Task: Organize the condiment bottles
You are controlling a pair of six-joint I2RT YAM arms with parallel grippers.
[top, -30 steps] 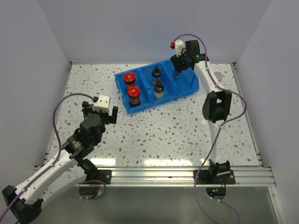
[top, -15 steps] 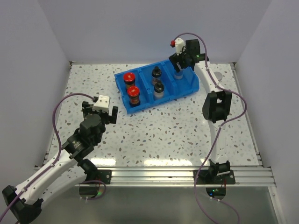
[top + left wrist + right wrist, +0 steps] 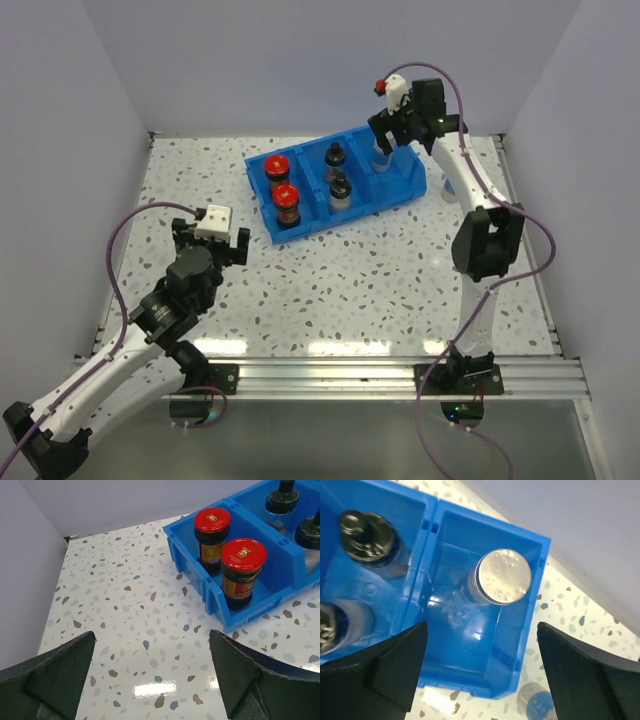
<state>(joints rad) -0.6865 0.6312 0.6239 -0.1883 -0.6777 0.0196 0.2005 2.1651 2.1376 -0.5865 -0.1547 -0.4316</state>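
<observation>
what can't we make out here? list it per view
Silver-capped jar in the bin: top view, mostly covered by the right hand.
Second silver-capped jar outside the bin: right wrist view, cut by the bottom edge; top view, partly behind the right arm.
Black-capped jars: left wrist view, cut by the top and right edges.

High rear overview; two close wrist views, probably overlapping at blue bin (image 3: 405, 183).
</observation>
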